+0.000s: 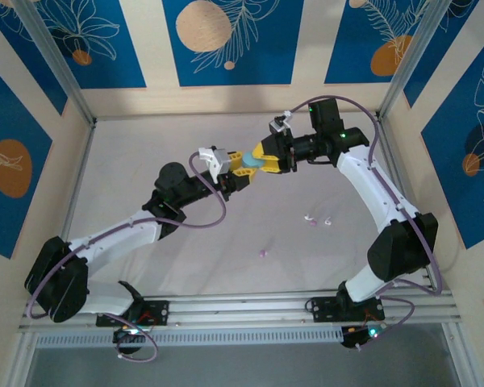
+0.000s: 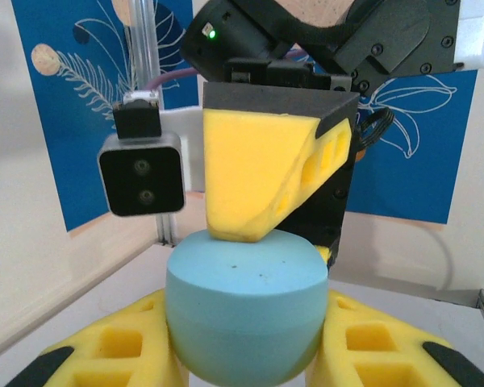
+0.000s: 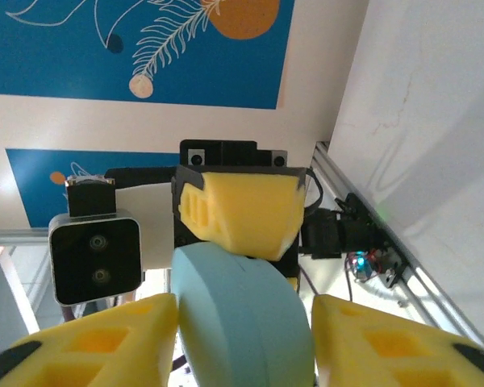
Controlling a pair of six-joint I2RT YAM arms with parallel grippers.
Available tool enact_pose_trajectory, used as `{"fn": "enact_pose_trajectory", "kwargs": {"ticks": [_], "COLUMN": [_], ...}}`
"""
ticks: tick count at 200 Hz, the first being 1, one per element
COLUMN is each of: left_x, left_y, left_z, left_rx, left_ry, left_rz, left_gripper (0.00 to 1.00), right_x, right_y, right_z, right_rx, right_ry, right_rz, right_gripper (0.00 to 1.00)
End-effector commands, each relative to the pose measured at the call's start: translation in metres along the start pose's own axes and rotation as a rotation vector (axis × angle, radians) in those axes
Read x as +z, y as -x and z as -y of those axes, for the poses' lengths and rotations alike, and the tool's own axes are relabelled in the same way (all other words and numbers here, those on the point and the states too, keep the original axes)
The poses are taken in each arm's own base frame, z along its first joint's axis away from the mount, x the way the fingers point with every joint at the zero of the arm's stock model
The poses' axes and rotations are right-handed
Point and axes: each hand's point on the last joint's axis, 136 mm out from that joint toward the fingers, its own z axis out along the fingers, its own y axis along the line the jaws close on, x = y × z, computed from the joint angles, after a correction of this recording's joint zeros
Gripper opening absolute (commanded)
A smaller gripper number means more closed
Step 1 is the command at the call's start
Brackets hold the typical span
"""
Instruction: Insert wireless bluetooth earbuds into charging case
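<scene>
A pale blue pebble-shaped charging case hangs in mid-air above the middle of the table, held from both sides. My left gripper is shut on it from the left, my right gripper from the right. In the left wrist view the case sits between my yellow fingers, with a right-gripper finger pressing on its top. The right wrist view shows the case edge-on with its seam closed. Four tiny things lie on the table: two pale ones and two pinkish ones.
The white table is walled by blue patterned panels and metal posts. A metal rail with both arm bases runs along the near edge. The earbuds lie between the two arms.
</scene>
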Motion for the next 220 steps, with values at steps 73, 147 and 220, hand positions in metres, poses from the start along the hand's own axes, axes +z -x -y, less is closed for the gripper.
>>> {"fn": "enact_pose_trajectory", "kwargs": {"ticks": [73, 147, 220], "left_x": [0.004, 0.005, -0.001], "left_y": [0.024, 0.023, 0.009], "left_z": [0.0, -0.001, -0.017], "left_rx": [0.04, 0.032, 0.014], "left_ry": [0.015, 0.02, 0.126], "left_rz": [0.038, 0.033, -0.024], "left_gripper": [0.28, 0.29, 0.65], "right_x": [0.0, 0.001, -0.026], "right_y": [-0.007, -0.007, 0.035], "right_z": [-0.017, -0.017, 0.018], "right_rx": [-0.02, -0.022, -0.023], "right_ry": [0.081, 0.067, -0.115], "right_rz": [-0.064, -0.064, 0.21], "right_gripper": [0.46, 0.33, 0.18]}}
